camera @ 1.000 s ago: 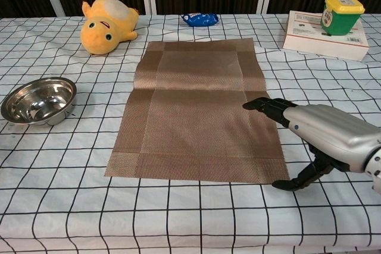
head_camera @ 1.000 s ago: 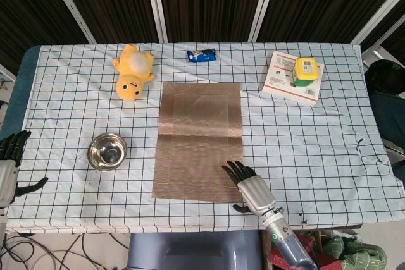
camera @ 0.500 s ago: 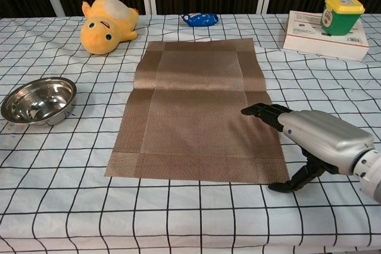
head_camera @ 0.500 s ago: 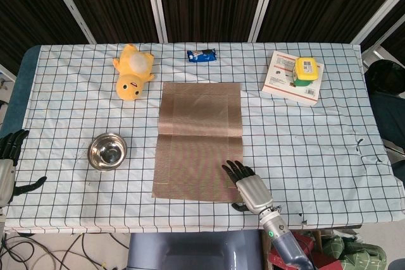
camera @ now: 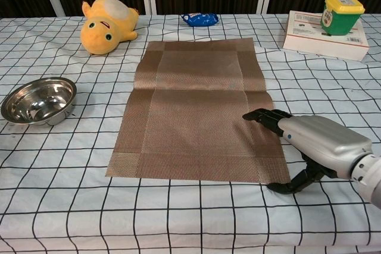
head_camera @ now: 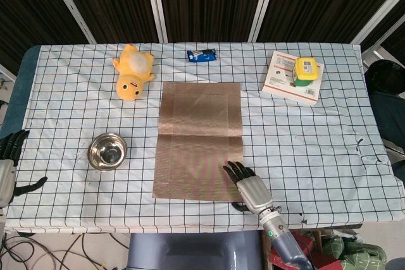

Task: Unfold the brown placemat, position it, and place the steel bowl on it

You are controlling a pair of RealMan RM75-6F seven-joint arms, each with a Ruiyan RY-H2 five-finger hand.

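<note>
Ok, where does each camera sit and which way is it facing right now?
Head view: high above the near table edge, looking steeply down; shows both hands, left hand and right hand.
Chest view: low at the near edge, looking across the table; shows only the right hand.
Shared: brown placemat, steel bowl, right hand.
</note>
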